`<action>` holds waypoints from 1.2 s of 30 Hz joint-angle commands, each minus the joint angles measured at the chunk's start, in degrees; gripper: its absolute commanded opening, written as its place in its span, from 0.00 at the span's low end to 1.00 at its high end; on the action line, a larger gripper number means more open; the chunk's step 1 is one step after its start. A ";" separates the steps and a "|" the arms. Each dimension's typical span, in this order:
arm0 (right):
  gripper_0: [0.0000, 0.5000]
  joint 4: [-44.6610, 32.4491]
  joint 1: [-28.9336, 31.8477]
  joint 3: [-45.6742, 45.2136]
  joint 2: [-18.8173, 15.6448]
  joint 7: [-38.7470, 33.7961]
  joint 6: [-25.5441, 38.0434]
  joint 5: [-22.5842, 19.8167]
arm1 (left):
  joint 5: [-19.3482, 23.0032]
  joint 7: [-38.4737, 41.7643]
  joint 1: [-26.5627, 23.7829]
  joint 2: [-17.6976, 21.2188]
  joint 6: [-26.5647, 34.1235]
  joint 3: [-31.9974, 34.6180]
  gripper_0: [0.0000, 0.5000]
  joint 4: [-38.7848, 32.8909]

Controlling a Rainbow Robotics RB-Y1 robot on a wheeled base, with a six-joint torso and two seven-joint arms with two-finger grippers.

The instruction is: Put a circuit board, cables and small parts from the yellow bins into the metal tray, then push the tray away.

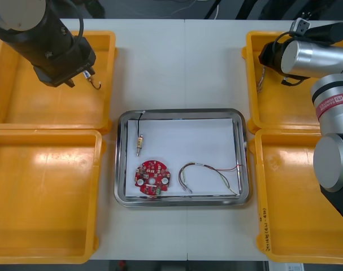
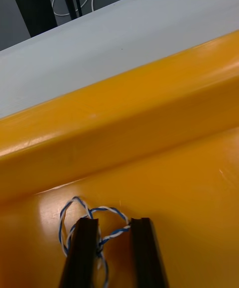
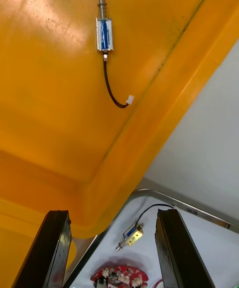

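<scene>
My right gripper (image 1: 265, 58) is low in the far right yellow bin (image 1: 273, 116). Its fingers (image 2: 82, 253) are closing on a twisted blue and white cable (image 2: 101, 238), whose loops lie on the bin floor just past the fingertips. Over the far left yellow bin (image 1: 18, 101) my left gripper (image 3: 112, 214) stands open and holds nothing. A small metal part (image 3: 104, 34) with a black cable lies on that bin's floor beyond it. The metal tray (image 1: 243, 169), white inside, holds a round red circuit board (image 1: 152, 178), a small metal part (image 1: 139, 144) and a red and yellow cable (image 1: 212, 171).
Two near yellow bins (image 1: 41, 192) (image 1: 295, 203) flank the tray. The far right bin's wall (image 2: 124, 118) rises just ahead of my right fingers, with grey table beyond. The far left bin's corner wall (image 3: 164, 118) stands between my left gripper and the tray.
</scene>
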 commanded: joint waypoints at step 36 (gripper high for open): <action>0.00 -14.65 4.40 2.56 -10.58 6.45 26.67 -0.04 | -1.10 -19.34 -5.38 -0.15 -20.70 -4.64 1.00 21.50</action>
